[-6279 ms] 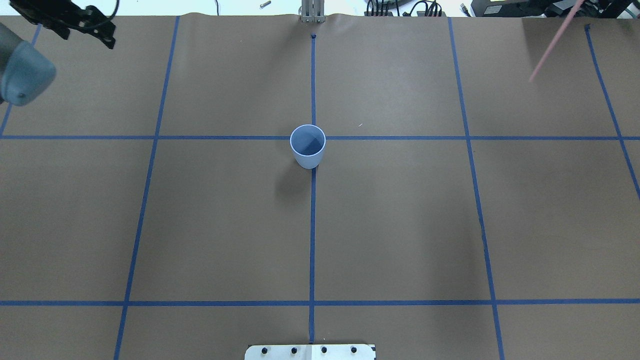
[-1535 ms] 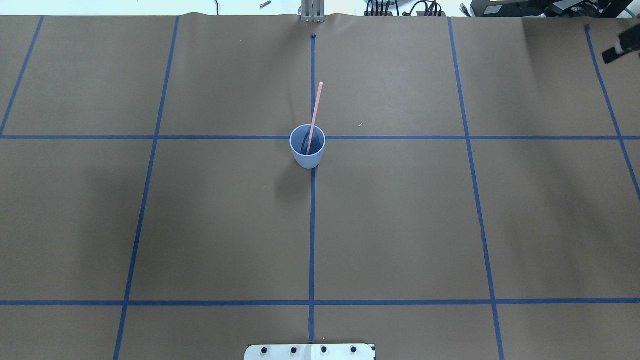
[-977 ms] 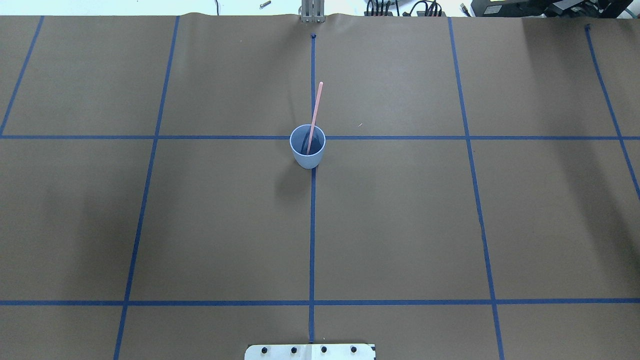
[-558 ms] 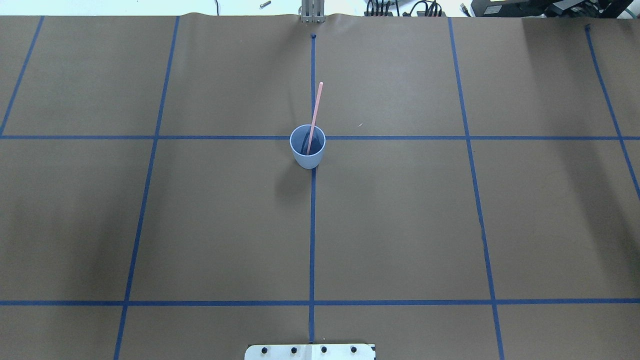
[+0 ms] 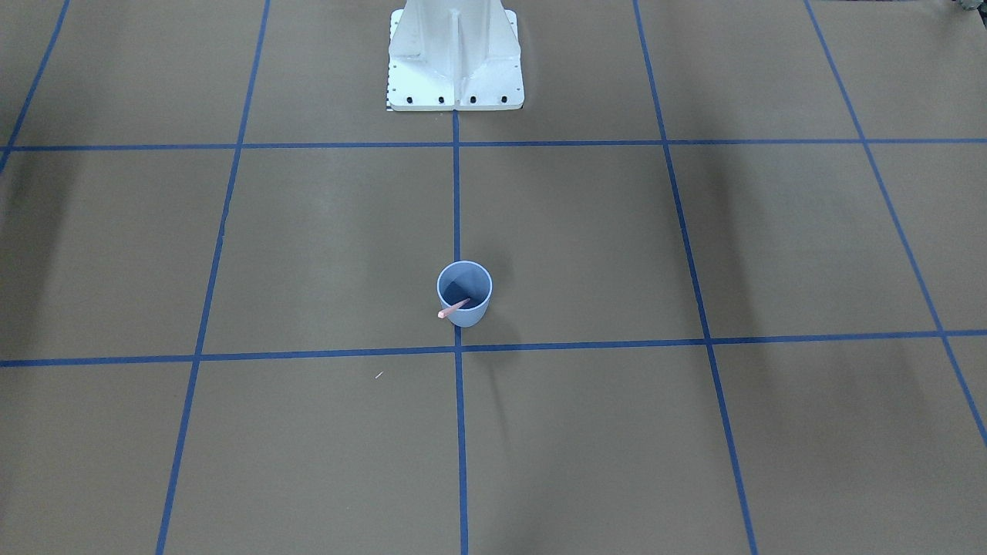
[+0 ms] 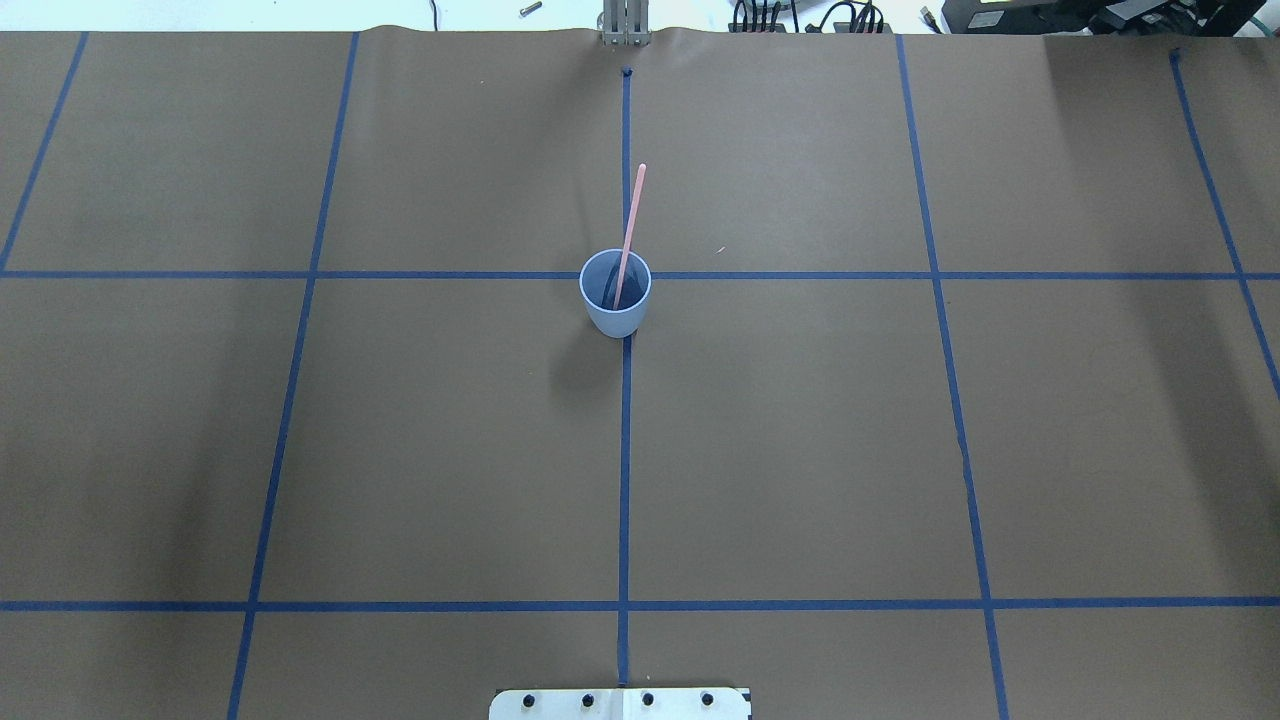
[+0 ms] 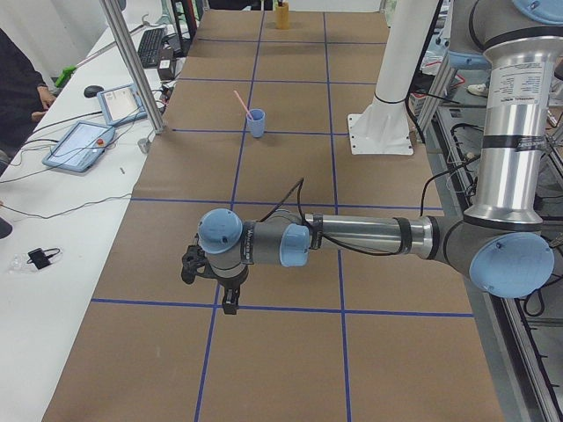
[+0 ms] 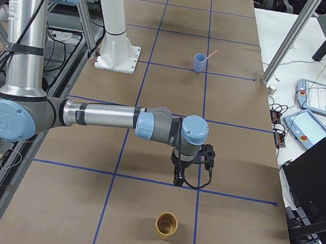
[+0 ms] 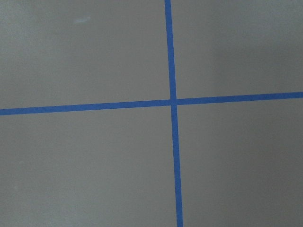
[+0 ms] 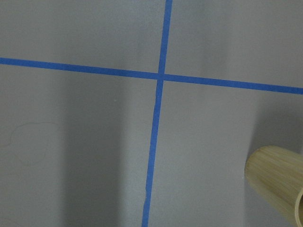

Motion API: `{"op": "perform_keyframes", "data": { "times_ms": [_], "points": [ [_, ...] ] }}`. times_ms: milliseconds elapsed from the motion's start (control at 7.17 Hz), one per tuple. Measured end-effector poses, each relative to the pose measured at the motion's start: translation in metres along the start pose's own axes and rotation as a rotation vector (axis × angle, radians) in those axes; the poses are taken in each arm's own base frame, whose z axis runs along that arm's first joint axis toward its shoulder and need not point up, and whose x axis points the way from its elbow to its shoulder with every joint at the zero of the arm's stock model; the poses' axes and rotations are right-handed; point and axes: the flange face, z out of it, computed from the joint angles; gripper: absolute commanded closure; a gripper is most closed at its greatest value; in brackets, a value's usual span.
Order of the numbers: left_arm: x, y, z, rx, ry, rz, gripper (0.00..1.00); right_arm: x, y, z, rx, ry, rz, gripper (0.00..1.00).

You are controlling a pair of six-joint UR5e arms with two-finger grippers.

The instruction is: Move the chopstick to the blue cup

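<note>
Table [image 6: 400,450]: brown paper cover with a blue tape grid [image 6: 624,480]. The white robot pedestal [image 5: 455,54] is bolted at the robot's edge, on the centre line.

Left arm [image 7: 369,237]: stretched out over the table at the robot's left end, well apart from the task items. Left end effector [image 7: 220,294] points down, well above the paper near a tape line. It shows in the side view only, so I cannot tell how far open it is, but it holds nothing.

Right arm [image 8: 104,116]: same posture at the opposite end. Right end effector [image 8: 180,174] also points down and shows from the side only, so its opening cannot be told. A tan bamboo cup [image 8: 166,225] stands upright near it, not touching.

Blue cup [image 6: 615,322]: upright at the central tape crossing, well apart from both arms.

Chopstick [image 6: 632,220]: lower end inside the blue cup. The shaft leans on the rim on the side away from the pedestal, and the upper part sticks out well above it.

White fleck [image 5: 378,375]: on the paper near the cup.
</note>
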Motion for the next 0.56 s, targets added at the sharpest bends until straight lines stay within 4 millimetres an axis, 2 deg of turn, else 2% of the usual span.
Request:
{"op": "perform_keyframes", "data": {
  "times_ms": [558],
  "points": [
    [0.0003,-0.0003,0.0001,0.0,0.0,-0.007,0.02,-0.0015,-0.0025,-0.0055,0.016,0.001,-0.008,0.0]
  ]
}}
